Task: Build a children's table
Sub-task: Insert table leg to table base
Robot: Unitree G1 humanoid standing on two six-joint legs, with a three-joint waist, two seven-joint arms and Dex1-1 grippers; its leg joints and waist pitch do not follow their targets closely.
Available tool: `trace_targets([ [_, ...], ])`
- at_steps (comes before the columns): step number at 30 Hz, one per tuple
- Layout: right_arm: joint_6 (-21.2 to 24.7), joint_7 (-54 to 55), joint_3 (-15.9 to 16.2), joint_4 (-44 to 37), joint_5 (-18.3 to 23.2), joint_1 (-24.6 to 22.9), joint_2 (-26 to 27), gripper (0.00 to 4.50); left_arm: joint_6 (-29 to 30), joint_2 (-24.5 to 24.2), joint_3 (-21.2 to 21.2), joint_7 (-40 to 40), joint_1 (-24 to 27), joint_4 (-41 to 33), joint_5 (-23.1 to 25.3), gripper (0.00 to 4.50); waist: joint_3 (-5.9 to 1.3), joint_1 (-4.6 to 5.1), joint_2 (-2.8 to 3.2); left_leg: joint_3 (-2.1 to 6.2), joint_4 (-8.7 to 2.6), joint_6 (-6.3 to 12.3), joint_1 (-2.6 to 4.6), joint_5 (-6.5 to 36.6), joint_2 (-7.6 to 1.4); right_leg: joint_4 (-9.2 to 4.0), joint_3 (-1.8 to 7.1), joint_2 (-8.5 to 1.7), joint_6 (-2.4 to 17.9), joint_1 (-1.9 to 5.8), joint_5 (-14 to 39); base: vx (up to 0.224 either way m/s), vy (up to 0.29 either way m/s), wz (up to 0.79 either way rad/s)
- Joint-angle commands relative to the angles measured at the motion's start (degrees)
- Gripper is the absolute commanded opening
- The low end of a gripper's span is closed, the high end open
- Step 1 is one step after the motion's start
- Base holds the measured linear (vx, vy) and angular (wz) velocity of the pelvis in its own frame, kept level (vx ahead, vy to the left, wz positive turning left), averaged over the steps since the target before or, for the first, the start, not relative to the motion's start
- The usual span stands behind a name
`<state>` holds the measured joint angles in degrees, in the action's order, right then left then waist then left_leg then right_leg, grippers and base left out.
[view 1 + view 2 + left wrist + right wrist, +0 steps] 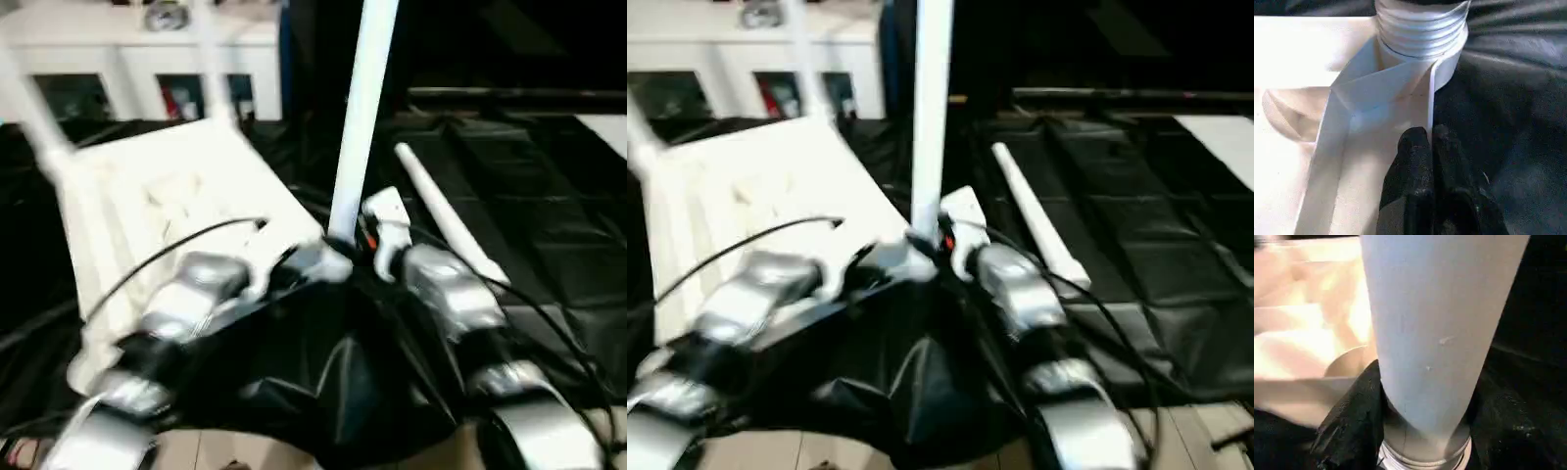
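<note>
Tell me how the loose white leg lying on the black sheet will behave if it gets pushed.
The loose leg is a round, smooth tube lying flat on the black sheet, so it would probably roll. It narrows toward one end, so it would likely curve, not roll straight. It looks like hollow plastic: probably light, stiff and somewhat slippery to pinch.

We read it as a lab or demo room: black sheeting [549, 245] over the table, white glass-door cabinet [127, 59] behind it.
</note>
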<state>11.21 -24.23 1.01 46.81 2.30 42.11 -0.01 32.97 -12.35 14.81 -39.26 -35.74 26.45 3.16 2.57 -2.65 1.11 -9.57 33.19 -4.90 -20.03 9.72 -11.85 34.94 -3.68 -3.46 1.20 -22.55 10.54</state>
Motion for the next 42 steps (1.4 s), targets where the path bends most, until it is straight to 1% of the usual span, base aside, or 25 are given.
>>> trace_targets([
  [1, 4.4, -1.0, 3.1, 6.4, 0.7, -1.6, 5.8, 2.04, -1.9, 2.3, -0.5, 3.4, -4.3, -1.0, 0.1, 0.00, -2.99, 0.08, 0.49, 0.71, -3.94, -0.81, 0.22, 20.0, -0.46, -5.96, 2.05, -3.95, 7.0, 1.95, 25.4, 0.000, 0.000, 0.00],
  [4, 3.8, -0.5, 2.8, 7.9, 0.0, -0.6, 6.3, 2.04, -1.9, 2.5, -0.6, 3.2, -4.4, -1.0, 0.2, 0.00, -3.10, 0.24, 0.33, 0.54, -3.91, -0.17, 0.05, 18.8, -0.52, -5.63, 2.22, -3.85, 8.2, 2.07, 21.8, 0.000, 0.000, 0.00],
  [7, 2.8, -1.1, 2.1, 9.5, 0.0, 0.3, 6.7, 2.04, -1.8, 2.2, -0.5, 2.9, -4.0, -1.4, 0.1, 0.00, -3.23, 0.39, 0.46, 0.48, -3.85, 0.02, -0.15, 17.6, -0.60, -5.25, 2.28, -3.91, 9.6, 2.26, 19.0, 0.000, 0.000, 0.00],
  [8, 2.7, -1.2, 2.0, 9.5, 0.1, 0.4, 6.8, 2.60, -1.8, 2.1, -0.6, 2.8, -4.0, -1.4, 0.1, 0.00, -3.21, 0.42, 0.49, 0.48, -3.88, 0.05, -0.17, 17.5, -0.62, -5.20, 2.30, -3.89, 9.8, 2.26, 18.5, 0.000, 0.000, 0.00],
  [9, 2.4, -1.7, 1.7, 9.9, 0.4, 0.7, 6.9, 2.60, -1.9, 2.1, -0.6, 2.8, -3.9, -1.4, 0.0, 0.00, -3.12, 0.49, 0.49, 0.43, -3.91, 0.13, -0.14, 17.7, -0.63, -5.21, 2.28, -3.83, 10.0, 2.24, 18.3, 0.000, 0.000, 0.00],
  [10, 2.2, -3.1, 1.5, 9.7, 0.9, 1.0, 6.9, 2.74, -2.7, 1.8, -0.6, 2.2, -3.6, -1.4, -0.1, 0.00, -3.08, 0.56, 0.48, 0.37, -3.90, 0.24, -0.07, 18.4, -0.58, -5.33, 2.31, -3.85, 10.0, 2.18, 19.0, 0.000, 0.000, 0.00],
  [12, 2.1, -3.9, 1.5, 9.5, 1.2, 1.2, 6.8, 2.79, -3.8, 1.6, -0.5, 1.8, -3.5, -1.5, -0.3, 0.00, -2.97, 0.63, 0.48, 0.46, -3.99, 0.23, -0.05, 19.2, -0.61, -5.50, 2.25, -3.91, 9.5, 2.16, 20.8, 0.000, 0.000, 0.00],
  [13, 1.7, -4.5, 1.6, 9.3, 1.2, 1.4, 6.7, 3.00, -5.6, 1.4, -0.3, 1.1, -3.3, -1.7, -0.4, 0.00, -2.96, 0.64, 0.55, 0.46, -3.99, 0.21, 0.02, 19.6, -0.60, -5.63, 2.26, -3.91, 9.3, 2.07, 21.6, 0.000, 0.000, 0.00],
  [14, 1.6, -4.5, 1.6, 9.2, 1.1, 1.4, 6.6, 3.16, -5.7, 1.4, -0.4, 1.0, -3.3, -1.8, -0.4, 0.00, -3.00, 0.63, 0.54, 0.49, -3.98, 0.19, 0.00, 19.5, -0.60, -5.63, 2.26, -3.95, 9.2, 2.06, 21.8, 0.000, 0.000, 0.00],
  [15, 0.9, -5.0, 1.9, 8.9, 0.7, 1.6, 6.2, 3.16, -6.2, 1.3, -0.5, 0.1, -3.0, -2.1, -0.8, 0.00, -3.05, 0.63, 0.54, 0.48, -3.98, 0.18, -0.11, 19.1, -0.61, -5.59, 2.29, -3.97, 9.1, 2.12, 21.5, 0.000, 0.000, 0.00],
  [17, 0.2, -5.7, 2.0, 8.4, 0.4, 1.9, 5.3, 3.45, -7.5, 0.5, 0.0, -1.7, -2.4, -3.1, -1.0, 0.00, -3.14, 0.65, 0.67, 0.51, -4.03, 0.26, -0.28, 18.3, -0.67, -5.43, 2.34, -3.98, 9.4, 2.22, 20.1, 0.000, 0.000, 0.00],
  [18, 0.2, -6.3, 2.0, 7.9, 0.5, 2.0, 4.7, 3.45, -7.6, 0.2, 0.1, -2.4, -2.1, -3.6, -1.1, 0.00, -3.11, 0.65, 0.73, 0.48, -4.05, 0.22, -0.25, 18.4, -0.73, -5.37, 2.34, -3.93, 9.6, 2.12, 19.6, 0.000, 0.000, 0.00],
  [21, 0.3, -8.2, 1.7, 6.2, 0.7, 2.0, 3.1, 3.78, -8.0, -0.9, 0.2, -4.0, -1.3, -4.6, -1.5, 0.00, -3.32, 0.66, 0.81, 0.40, -3.96, 0.56, -0.39, 16.8, -0.77, -4.93, 2.42, -3.85, 10.8, 2.40, 15.5, 0.000, 0.000, 0.00],
  [22, 0.6, -10.5, 2.3, 4.5, 0.5, 1.6, 1.5, 3.78, -9.2, -1.9, 0.4, -5.6, -0.7, -5.2, -1.9, 0.00, -3.42, 0.63, 0.83, 0.31, -3.83, 0.85, -0.39, 15.8, -0.77, -4.85, 2.45, -3.86, 11.3, 2.41, 14.0, 0.000, 0.000, 0.00],
  [25, 1.3, -14.0, 3.5, 2.1, 0.3, 0.7, -0.4, 3.78, -10.5, -3.0, 0.5, -7.4, 0.0, -5.8, -2.3, 0.00, -3.48, 0.42, 0.88, 0.16, -3.64, 1.73, -0.54, 13.9, -0.91, -4.46, 2.47, -3.81, 12.7, 2.52, 9.9, 0.000, 0.000, 0.00],
  [26, 1.6, -15.5, 3.9, 0.8, 0.2, 0.2, -1.4, 3.78, -10.8, -3.5, 0.5, -8.3, 0.3, -6.2, -2.4, 0.00, -3.45, 0.33, 0.89, 0.13, -3.63, 1.85, -0.53, 13.6, -0.86, -4.51, 2.44, -3.78, 12.8, 2.50, 9.7, 0.000, 0.000, 0.00],
  [27, 1.8, -16.4, 4.2, 0.1, 0.2, -0.1, -2.0, 3.78, -11.0, -3.9, 0.5, -8.8, 0.6, -6.4, -2.6, 0.00, -3.61, 0.18, 0.94, 0.20, -3.60, 1.95, -0.57, 12.9, -0.95, -4.26, 2.37, -3.79, 13.0, 2.71, 8.6, 0.000, 0.000, 0.00],
  [28, 2.5, -19.4, 4.9, -2.5, 0.3, -1.2, -3.9, 3.78, -11.9, -5.0, 0.5, -11.0, 1.4, -7.3, -3.1, 0.00, -3.60, 0.09, 0.95, 0.10, -3.51, 2.28, -0.66, 12.2, -0.99, -4.20, 2.41, -3.78, 13.2, 2.62, 7.2, 0.000, 0.000, 0.00],
  [30, 2.7, -20.7, 5.1, -3.6, 0.4, -1.7, -4.8, 3.78, -11.7, -5.6, 0.4, -11.9, 1.8, -7.9, -3.5, 0.00, -3.59, -0.13, 0.95, 0.06, -3.49, 2.47, -0.63, 12.0, -1.07, -4.10, 2.36, -3.73, 13.5, 2.64, 6.7, 0.000, 0.000, 0.00],
  [31, 3.3, -23.6, 5.3, -5.9, 0.8, -2.8, -6.9, 3.78, -12.4, -6.9, 0.4, -14.1, 2.9, -9.1, -4.3, 0.00, -3.50, -0.24, 0.89, 0.02, -3.54, 2.45, -0.59, 12.3, -1.13, -4.15, 2.36, -3.78, 13.4, 2.57, 7.3, 0.000, 0.000, 0.00],
  [34, 4.4, -28.9, 5.7, -10.2, 2.2, -4.8, -10.4, 3.78, -14.2, -9.3, 0.4, -18.1, 4.8, -11.5, -5.6, 0.00, -3.41, -0.72, 0.78, -0.07, -3.57, 2.36, -0.51, 12.8, -1.22, -4.30, 2.46, -3.84, 12.7, 2.55, 9.1, 0.000, 0.000, 0.00],
  [38, 5.3, -31.7, 6.3, -12.8, 3.0, -6.0, -12.0, 3.78, -14.7, -10.4, 0.4, -20.0, 5.8, -12.8, -6.5, 0.00, -3.42, -1.39, 0.75, -0.20, -3.52, 2.15, -0.40, 12.4, -1.32, -4.28, 2.51, -3.79, 12.5, 2.37, 9.4, 0.000, 0.000, 0.00],
  [39, 5.9, -34.3, 7.0, -15.1, 3.5, -7.2, -13.3, 3.78, -14.7, -11.1, 0.3, -21.1, 6.4, -13.5, -7.0, 0.00, -3.42, -1.62, 0.79, -0.19, -3.51, 2.03, -0.45, 12.3, -1.26, -4.20, 2.40, -3.73, 12.4, 2.38, 9.9, 0.000, 0.000, 0.00],
  [40, 6.9, -37.6, 8.0, -18.0, 4.1, -8.7, -15.1, 3.78, -14.9, -11.9, 0.1, -22.2, 7.1, -14.2, -7.3, 0.00, -3.49, -1.95, 0.63, -0.18, -3.44, 2.17, -0.43, 11.8, -1.34, -4.09, 2.47, -3.73, 11.9, 2.45, 9.4, 0.000, 0.000, 0.00],
  [42, 7.2, -38.5, 8.3, -18.8, 4.2, -9.1, -15.6, 3.78, -14.9, -12.2, 0.1, -22.7, 7.4, -14.4, -7.5, 0.00, -3.51, -2.30, 0.64, -0.25, -3.36, 2.53, -0.44, 11.0, -1.36, -4.05, 2.50, -3.74, 11.7, 2.42, 8.8, 0.000, 0.000, 0.00],
])
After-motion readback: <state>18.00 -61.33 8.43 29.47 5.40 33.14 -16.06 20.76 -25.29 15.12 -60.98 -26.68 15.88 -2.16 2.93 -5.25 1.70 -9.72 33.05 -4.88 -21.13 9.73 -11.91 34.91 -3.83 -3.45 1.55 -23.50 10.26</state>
